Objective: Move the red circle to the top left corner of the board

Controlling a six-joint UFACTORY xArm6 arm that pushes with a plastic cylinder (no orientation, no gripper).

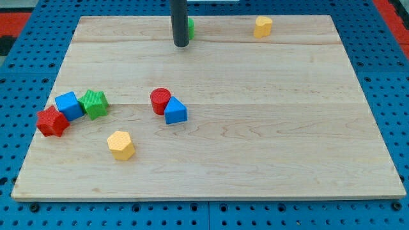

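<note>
Handling of the red circle point(160, 100) is judged to be easy: it appears to be a small, rigid, light cylinder, likely to slide freely on the smooth wooden table point(275, 128) and unlikely to be damaged by a push. It stands left of the table's centre, touching the blue triangle point(175, 111) on its lower right. No claw is fitted, so nothing can be grasped or released; only the tip point(181, 45) of the dark rod is available, and it rests near the view's top, beside a partly hidden green block point(190, 27), well apart from the red circle. Contact would best be made on the circle's lower-right side, which the blue triangle currently crowds. Off-centre contact would probably let the round wall slip aside.
</note>
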